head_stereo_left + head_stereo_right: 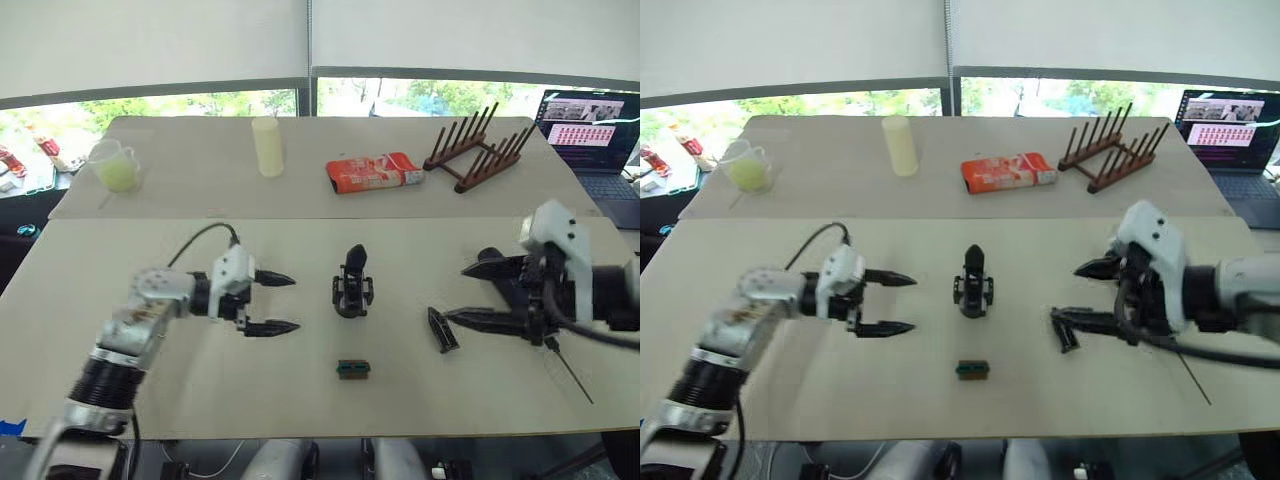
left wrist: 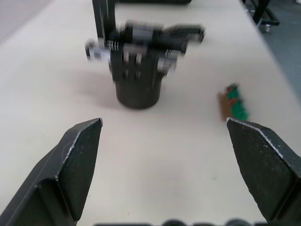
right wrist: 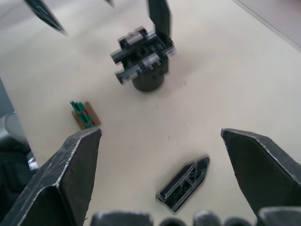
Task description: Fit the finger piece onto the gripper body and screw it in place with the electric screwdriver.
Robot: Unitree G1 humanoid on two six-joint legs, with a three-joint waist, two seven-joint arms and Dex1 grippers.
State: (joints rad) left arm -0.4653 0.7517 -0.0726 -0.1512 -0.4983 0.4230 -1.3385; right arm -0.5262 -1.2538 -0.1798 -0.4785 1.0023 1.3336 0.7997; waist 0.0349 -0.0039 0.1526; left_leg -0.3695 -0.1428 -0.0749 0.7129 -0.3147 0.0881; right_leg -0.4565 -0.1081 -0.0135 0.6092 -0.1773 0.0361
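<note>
Overhead, from my left eye, I see my two arms reaching inward over a pale table (image 1: pixel 180 400). My left gripper (image 1: pixel 272 303) comes in from the left with its wrist level, two black fingers spread wide and pointing toward the middle, gripping nothing. My right gripper (image 1: pixel 478 293) comes in from the right, fingers likewise spread apart and empty, the lower one just beside the one finger piece (image 1: pixel 442 330), which lies flat on the table. One gripper body (image 1: pixel 352 285) stands upright between my grippers, its pointed finger sticking up. One small green-brown block (image 1: pixel 353 369) lies nearer me than the gripper body. On the far table I count one yellow cylinder (image 1: pixel 267 146), one cup (image 1: pixel 115 165), one red packet (image 1: pixel 372 172), one wooden rack (image 1: pixel 478 149), and one laptop (image 1: pixel 596 140) at the far right.

My right eye shows the same layout.

Through my left wrist, both fingers (image 2: pixel 77 155) stand far apart, with the gripper body and the block ahead.

Through my right wrist, the fingers (image 3: pixel 75 165) are wide apart, the finger piece lies between them, the gripper body and block beyond.
</note>
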